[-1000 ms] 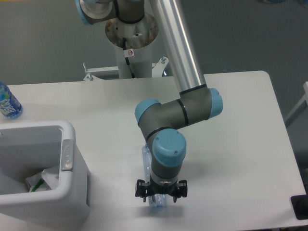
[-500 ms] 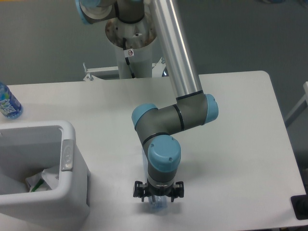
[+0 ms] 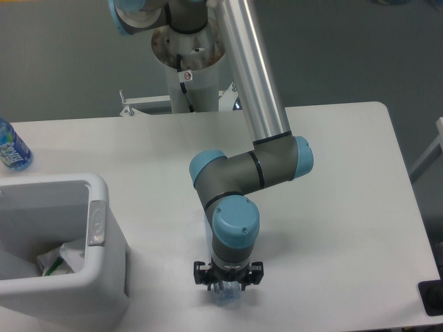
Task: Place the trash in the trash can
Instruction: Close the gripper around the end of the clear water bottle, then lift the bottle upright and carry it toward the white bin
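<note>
We see the black two-finger gripper (image 3: 227,285) low over the white table (image 3: 332,207), directly above the crushed clear plastic bottle (image 3: 225,296), whose end shows just beneath it; we cannot tell whether the fingers grip it. Left, the large white rectangular plastic bin (image 3: 104,277) holds the crumpled printed wrapper (image 3: 61,257). Farthest, an upright blue-labelled bottle (image 3: 11,146).

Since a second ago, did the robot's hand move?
Yes. The gripper has shifted slightly left and lower in the picture, a little closer to the trash can, over the crushed bottle.
</note>
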Available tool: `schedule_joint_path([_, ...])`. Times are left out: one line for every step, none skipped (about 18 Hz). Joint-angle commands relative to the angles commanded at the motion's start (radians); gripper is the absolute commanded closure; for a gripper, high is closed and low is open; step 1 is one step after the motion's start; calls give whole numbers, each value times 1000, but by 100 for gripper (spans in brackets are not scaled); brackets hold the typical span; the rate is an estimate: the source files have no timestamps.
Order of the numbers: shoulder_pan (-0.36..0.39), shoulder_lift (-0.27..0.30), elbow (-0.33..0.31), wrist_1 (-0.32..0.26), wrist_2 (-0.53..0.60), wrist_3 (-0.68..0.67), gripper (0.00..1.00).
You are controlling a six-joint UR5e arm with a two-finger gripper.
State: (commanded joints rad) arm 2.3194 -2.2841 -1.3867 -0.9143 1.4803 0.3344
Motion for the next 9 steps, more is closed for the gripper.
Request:
schedule_joint_path([0,0,2,0,0,2,39])
schedule_joint_path([0,5,2,-2,0,5,42])
schedule_joint_path([0,6,2,0,0,5,42])
schedule_joint_path([0,6,2,-2,0,6,44])
schedule_joint_path([0,6,2,-2,0,6,46])
schedule_joint_path([0,9,0,-2,0,6,49])
schedule_joint_path([0,11,0,-3,0,8,51])
schedule_joint_path([0,12,0,-3,0,8,51])
schedule_joint_path([0,14,2,-3,0,9,51])
